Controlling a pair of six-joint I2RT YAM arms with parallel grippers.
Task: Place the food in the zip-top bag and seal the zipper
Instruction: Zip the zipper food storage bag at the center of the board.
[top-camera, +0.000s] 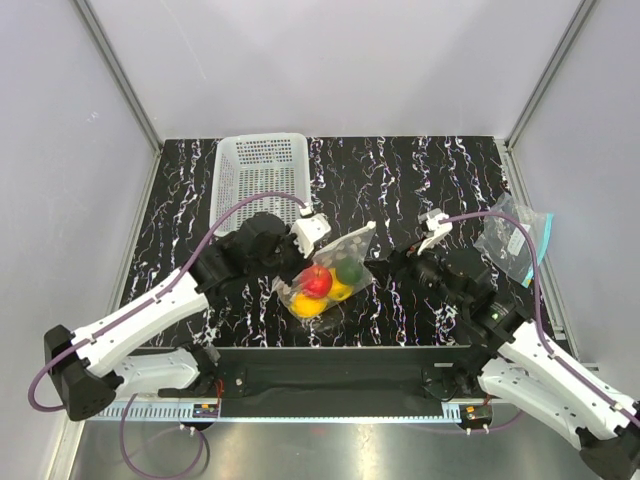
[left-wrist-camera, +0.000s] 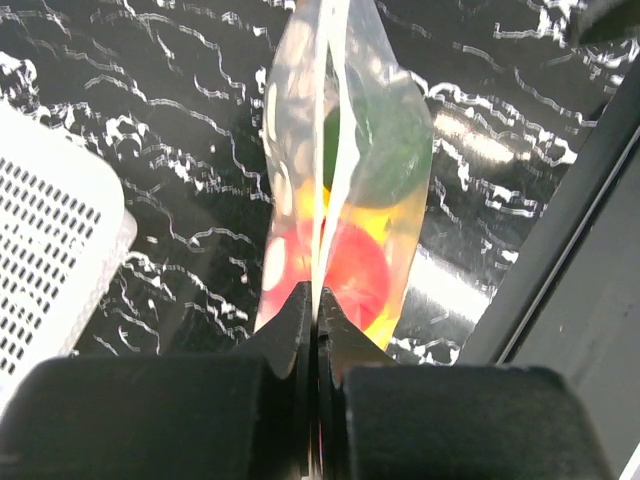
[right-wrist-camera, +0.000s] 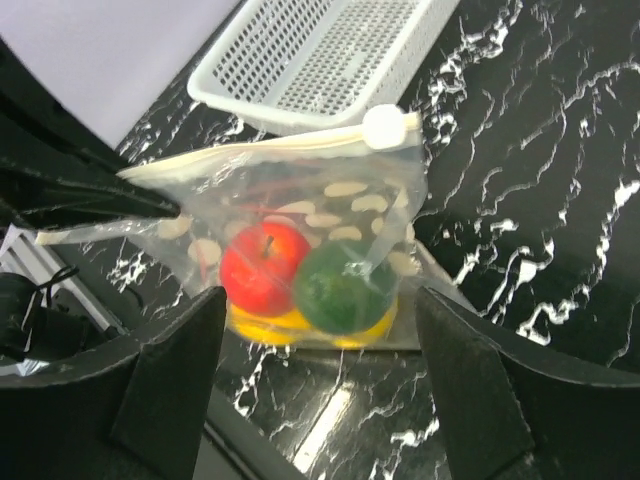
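1. The bag (top-camera: 335, 265) stood on edge at the counter's (top-camera: 420, 180) centre front, between the two arms. Whether its lower edge rested on the counter could not be confirmed.
2. All four fruits were inside the bag. The red fruit (right-wrist-camera: 263, 268) and green fruit (right-wrist-camera: 340, 288) sat side by side, touching. The yellow fruits (right-wrist-camera: 262, 326) lay under them.
3. The zipper (right-wrist-camera: 270, 150) ran along the upper edge of the bag. A white slider (right-wrist-camera: 390, 125) sat at the zipper end farthest from the left arm. How far the zipper was sealed could not be told.
4. The left pincer (left-wrist-camera: 315, 305) was clamped on the bag, fingers pressed together over the thin plastic at the end opposite the slider. In the left wrist view the bag extended straight away from the fingertips, edge-on, with the fruits just beyond them.
5. The right pincer (right-wrist-camera: 320, 292) had its fingers spread wide apart and gripped nothing. It faced the flat side of the bag, which showed framed between the two fingers, near but not touching.
6. A white basket (top-camera: 260, 170) stood behind the bag at the counter's left rear, apart from it.
7. Spare bags (top-camera: 515, 240) with a blue strip lay at the right edge, well apart from the bag.
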